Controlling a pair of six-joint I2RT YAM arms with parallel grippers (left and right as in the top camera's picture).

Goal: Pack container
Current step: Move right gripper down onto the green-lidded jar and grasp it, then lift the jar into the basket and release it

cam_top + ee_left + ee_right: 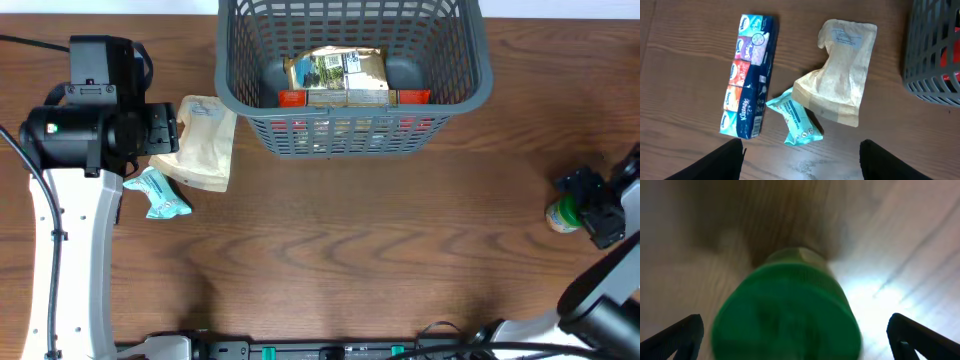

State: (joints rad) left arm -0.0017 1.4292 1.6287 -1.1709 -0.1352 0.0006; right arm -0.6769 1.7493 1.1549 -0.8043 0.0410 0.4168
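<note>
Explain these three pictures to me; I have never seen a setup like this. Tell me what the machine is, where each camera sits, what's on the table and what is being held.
Two robot arms work at a wooden table. One picture looks down from above; the other two come from cameras on each wrist.

The grey basket already holds some packets. Under the left pincer, which is open and holds nothing, lie a tissue pack, a tan pouch and a small teal packet.

The right pincer is open too, with its fingers on either side of a green-capped bottle, which it has not gripped. In the overhead view that bottle stands at the table's right.
</note>
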